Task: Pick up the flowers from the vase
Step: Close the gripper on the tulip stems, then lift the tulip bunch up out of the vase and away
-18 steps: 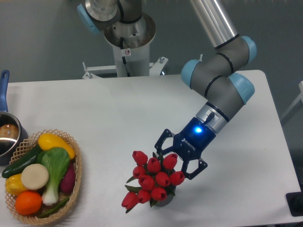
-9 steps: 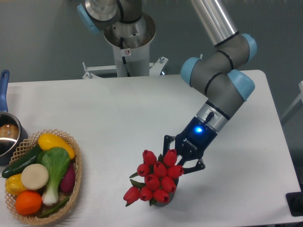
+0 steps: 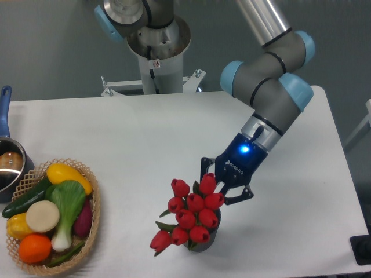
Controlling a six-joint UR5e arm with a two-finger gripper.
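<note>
Flowers (image 3: 190, 219): bunch of red tulip buds with dark green leaves, standing in the vase, near the front edge of the worktop (image 3: 145, 145), right of its middle.

Vase (image 3: 200, 241): small, dark grey, mostly hidden under the blooms.

Hand (image 3: 223, 188): black, blue light lit, closed on the upper right of the flowers, fingers on the stems behind the top buds.

Wicker basket (image 3: 93, 223): front left corner, holding mixed vegetables.

Steel pot (image 3: 10, 168): blue handle, at the left edge.
</note>
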